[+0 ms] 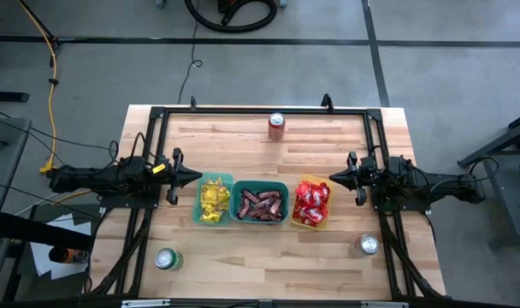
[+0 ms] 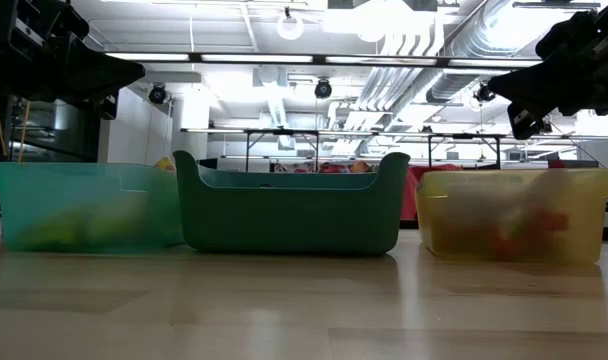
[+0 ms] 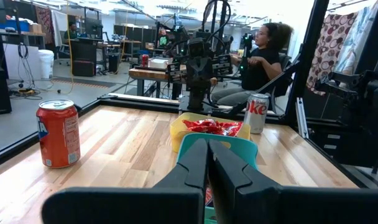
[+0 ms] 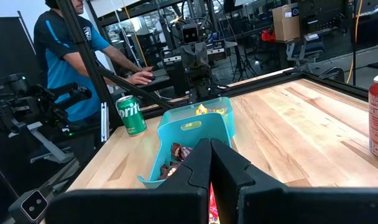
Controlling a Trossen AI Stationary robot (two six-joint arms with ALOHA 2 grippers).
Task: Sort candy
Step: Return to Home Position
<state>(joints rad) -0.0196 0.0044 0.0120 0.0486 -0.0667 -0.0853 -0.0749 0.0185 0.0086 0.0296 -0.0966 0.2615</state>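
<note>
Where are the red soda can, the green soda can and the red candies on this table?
red soda can (image 1: 277, 125), high view, on the middle of the can.
green soda can (image 1: 166, 258), high view, on its top.
red candies (image 1: 311, 202), high view, on the middle of the pile.

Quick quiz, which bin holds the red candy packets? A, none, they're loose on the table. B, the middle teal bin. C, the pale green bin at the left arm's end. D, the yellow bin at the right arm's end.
D: the high view shows the red packets piled inside the yellow bin at the row's right end.
</note>
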